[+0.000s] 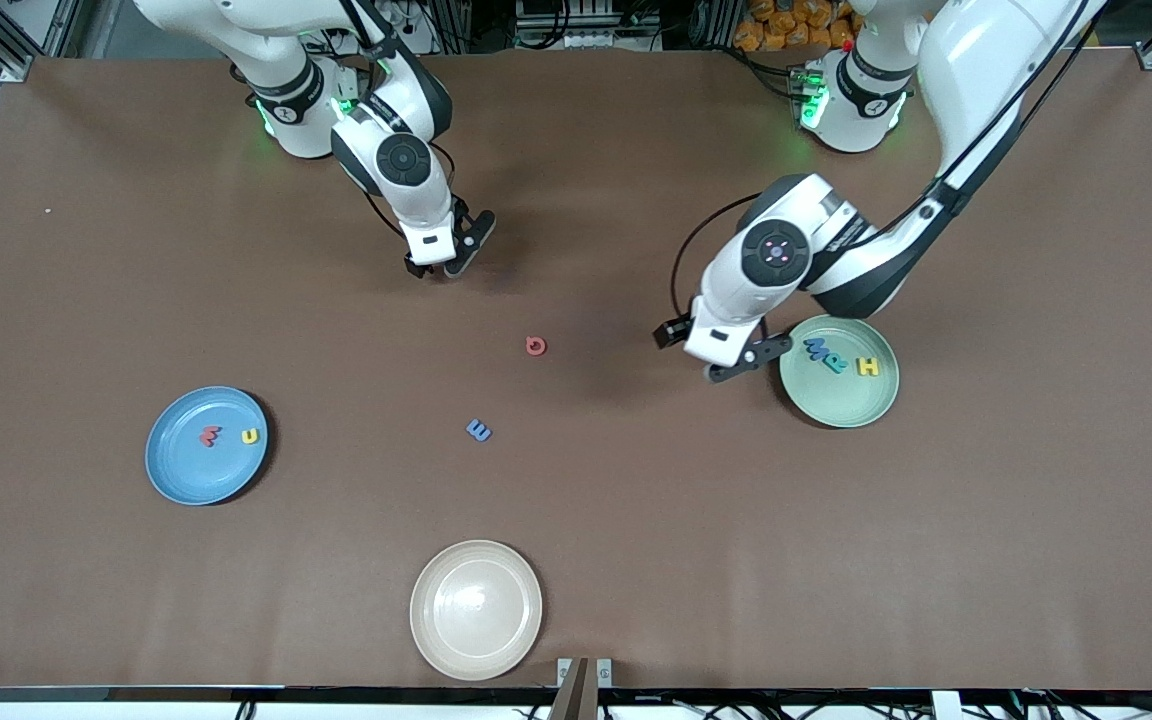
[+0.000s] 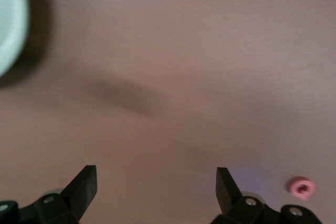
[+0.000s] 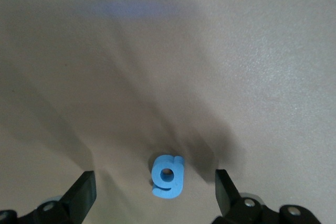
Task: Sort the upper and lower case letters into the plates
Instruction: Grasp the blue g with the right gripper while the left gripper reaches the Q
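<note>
My right gripper [image 1: 436,268] is open and low over the table near the robots' bases. In the right wrist view a blue letter g [image 3: 168,177] lies on the table between its open fingers [image 3: 156,187]; the front view hides this letter. My left gripper [image 1: 688,358] is open and empty beside the mint plate [image 1: 841,420], over bare table [image 2: 156,182]. The mint plate holds a blue letter [image 1: 818,349], a teal letter [image 1: 835,364] and a yellow H [image 1: 867,367]. The sky blue plate [image 1: 161,470] holds a red letter [image 1: 209,436] and a yellow letter [image 1: 250,435]. A salmon letter [image 1: 535,346] and a blue letter [image 1: 479,431] lie mid-table.
A cream-white plate [image 1: 476,609] sits empty near the table's front edge. The left wrist view shows the mint plate's rim [image 2: 8,24] and the salmon letter [image 2: 301,187] off to one side of the fingers.
</note>
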Robot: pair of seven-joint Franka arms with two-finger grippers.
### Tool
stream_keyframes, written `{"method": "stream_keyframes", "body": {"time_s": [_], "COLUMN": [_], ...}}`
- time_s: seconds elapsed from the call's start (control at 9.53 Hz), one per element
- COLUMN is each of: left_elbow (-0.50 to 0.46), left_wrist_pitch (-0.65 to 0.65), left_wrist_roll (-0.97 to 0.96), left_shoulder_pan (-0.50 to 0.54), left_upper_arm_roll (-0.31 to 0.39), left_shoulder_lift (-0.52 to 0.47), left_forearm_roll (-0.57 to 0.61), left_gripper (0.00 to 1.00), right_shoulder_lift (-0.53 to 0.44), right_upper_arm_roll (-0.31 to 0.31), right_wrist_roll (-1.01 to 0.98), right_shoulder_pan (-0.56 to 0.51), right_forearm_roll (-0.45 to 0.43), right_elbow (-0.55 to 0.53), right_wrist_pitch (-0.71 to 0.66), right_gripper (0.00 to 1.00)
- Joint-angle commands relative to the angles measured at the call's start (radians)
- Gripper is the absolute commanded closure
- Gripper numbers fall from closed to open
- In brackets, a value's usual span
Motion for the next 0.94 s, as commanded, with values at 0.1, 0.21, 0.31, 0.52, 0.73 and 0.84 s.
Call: {"method": "stream_keyframes", "body": {"time_s": [0.1, 0.21, 0.31, 0.52, 0.73, 0.84], "left_elbow": [0.225, 0.274, 0.321, 0.439, 0.468, 0.47], "left_wrist_pitch": [-0.011, -0.011, -0.01, -0.005, 0.078, 0.138], "left_wrist_roll": [-0.09, -0.127, -0.135, -0.184, -0.201, -0.196], "left_shoulder_pan": [-0.341, -0.464, -0.564, -0.68, -0.749, -0.79], "left_upper_arm_roll": [0.239, 0.343, 0.433, 0.512, 0.575, 0.612], "left_shoulder_lift": [0.094, 0.1, 0.114, 0.18, 0.212, 0.228], "left_forearm_roll": [-0.001, -0.001, -0.007, -0.009, -0.007, -0.004], "left_gripper": [0.0, 0.0, 0.0, 0.0, 0.0, 0.0], "right_shoulder_lift": [0.009, 0.016, 0.017, 0.022, 0.025, 0.032], "right_upper_arm_roll": [0.002, 0.002, 0.001, 0.001, -0.002, -0.004], "right_wrist_roll": [0.09, 0.113, 0.132, 0.134, 0.134, 0.135], "right_shoulder_pan": [0.018, 0.018, 0.015, 0.01, 0.001, -0.02], "right_forearm_roll": [-0.074, -0.104, -0.139, -0.154, -0.211, -0.274], "right_elbow": [-0.021, -0.02, -0.018, -0.015, -0.012, -0.009], "right_wrist_pitch": [0.044, 0.045, 0.045, 0.045, 0.046, 0.051], "right_gripper": [0.0, 0.0, 0.0, 0.0, 0.76, 0.92]}}
